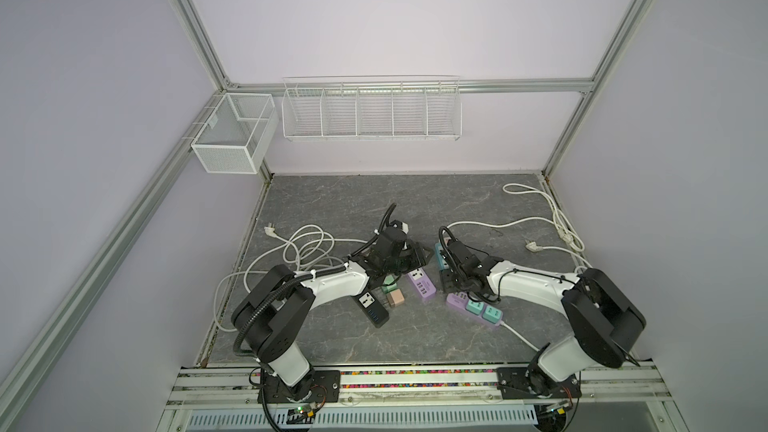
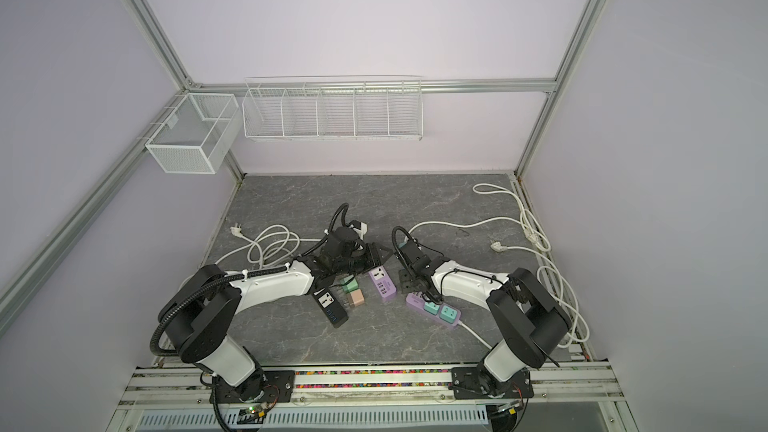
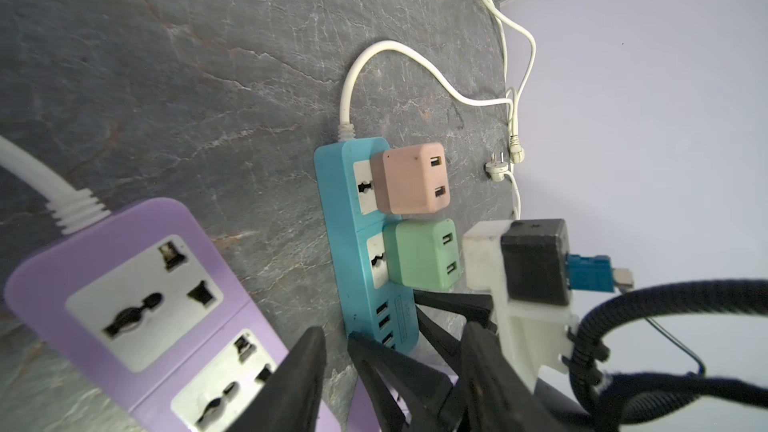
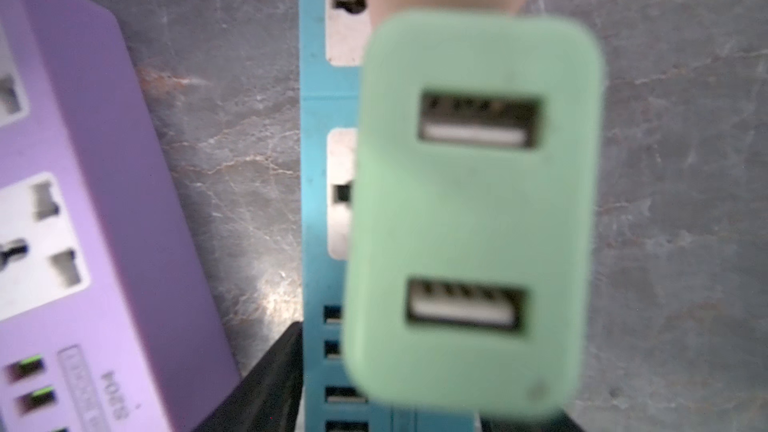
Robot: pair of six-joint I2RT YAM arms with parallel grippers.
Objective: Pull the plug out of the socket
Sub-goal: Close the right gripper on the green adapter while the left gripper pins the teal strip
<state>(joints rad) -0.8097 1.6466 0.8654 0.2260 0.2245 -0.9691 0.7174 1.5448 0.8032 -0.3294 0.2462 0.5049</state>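
The left pincer is spread with nothing between, beside the blue socket strip's USB end. The right pincer is spread there too, just beside the green plug, which is seated in the strip. The pink plug sits beyond.

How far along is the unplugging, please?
Done: two loose cube plugs on the grey table. In hand: the open right gripper at the green USB plug, seated in the blue power strip. Left: that, the pink plug beside it, two teal plugs on a lilac strip.
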